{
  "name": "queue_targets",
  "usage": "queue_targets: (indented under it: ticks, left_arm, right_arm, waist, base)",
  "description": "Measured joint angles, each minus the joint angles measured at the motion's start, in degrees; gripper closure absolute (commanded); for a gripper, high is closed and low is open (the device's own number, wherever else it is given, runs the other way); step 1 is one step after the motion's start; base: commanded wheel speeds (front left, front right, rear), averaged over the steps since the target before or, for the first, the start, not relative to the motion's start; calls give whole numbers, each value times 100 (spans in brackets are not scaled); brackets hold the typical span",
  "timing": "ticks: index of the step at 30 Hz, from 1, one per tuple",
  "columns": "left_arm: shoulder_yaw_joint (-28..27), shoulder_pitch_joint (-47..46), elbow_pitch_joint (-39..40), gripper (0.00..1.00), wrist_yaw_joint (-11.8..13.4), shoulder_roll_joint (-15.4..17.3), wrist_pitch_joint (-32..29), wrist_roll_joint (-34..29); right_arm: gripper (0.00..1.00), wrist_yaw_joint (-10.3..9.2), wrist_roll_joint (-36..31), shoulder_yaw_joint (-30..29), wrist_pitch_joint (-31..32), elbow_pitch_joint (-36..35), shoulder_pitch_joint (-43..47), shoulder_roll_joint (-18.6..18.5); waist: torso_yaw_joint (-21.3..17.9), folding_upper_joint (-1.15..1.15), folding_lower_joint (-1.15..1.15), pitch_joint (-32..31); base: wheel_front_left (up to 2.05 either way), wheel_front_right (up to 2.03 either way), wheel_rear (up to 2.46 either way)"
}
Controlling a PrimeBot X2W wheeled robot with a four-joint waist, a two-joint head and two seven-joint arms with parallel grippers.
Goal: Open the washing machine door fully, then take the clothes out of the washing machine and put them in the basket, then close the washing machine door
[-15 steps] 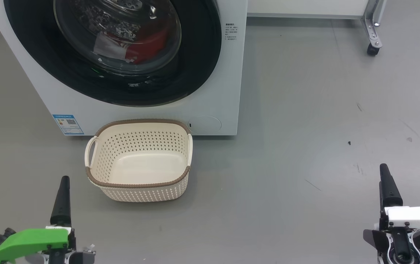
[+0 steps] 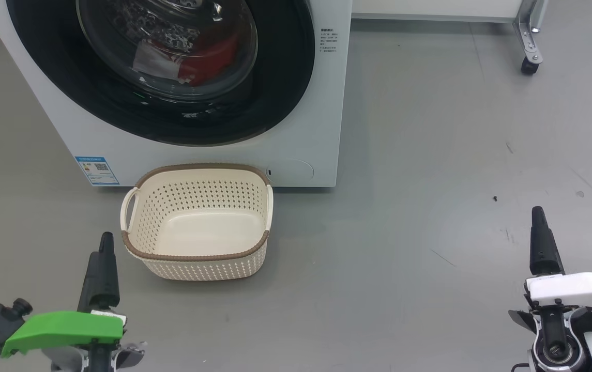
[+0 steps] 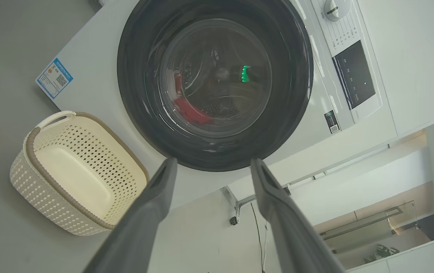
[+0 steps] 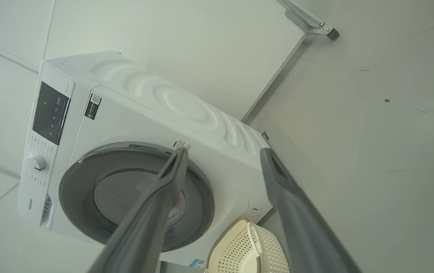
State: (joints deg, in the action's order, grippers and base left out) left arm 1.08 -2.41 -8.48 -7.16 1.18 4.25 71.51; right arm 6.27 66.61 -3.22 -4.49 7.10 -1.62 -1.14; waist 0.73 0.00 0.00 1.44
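With the glossy black-rimmed round door [image 2: 285, 77] shut on the red clothes [image 2: 208, 57], the cream perforated plastic basket [image 2: 197, 168] sits just below it to catch them, the left gripper [image 3: 213, 165] and right gripper [image 4: 223, 151] both spread, empty.

The left claw [image 3: 213, 163], under a green wrist cover [image 2: 63, 328], hangs empty with jaws spread wide, just left of the basket [image 2: 197, 256]. The right claw [image 4: 224, 151], on a white wrist [image 2: 577, 287], is equally spread and empty, well right of it.
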Motion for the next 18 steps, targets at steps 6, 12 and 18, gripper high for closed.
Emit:
queue_targets:
  ticks: [6, 12, 18]
  left_arm:
    - [94, 0, 138, 0, 0, 0, 138, -668]
    - [209, 0, 194, 0, 0, 13, 268, -1634]
    - [397, 0, 213, 0, 38, 44, 374, -2492]
  right_arm:
    - [0, -111, -660, 152, -124, -111, -23, -30]
    - [0, -240, -1434, 344, -243, -126, -23, -44]
    - [0, -334, -2081, 527, -355, -127, -23, -86]
  waist:
    - [7, 0, 0, 44]
    - [11, 0, 0, 95]
    - [11, 0, 0, 123]
  base:
    - [0, 0, 0]
    - [0, 0, 0]
    - [0, 0, 0]
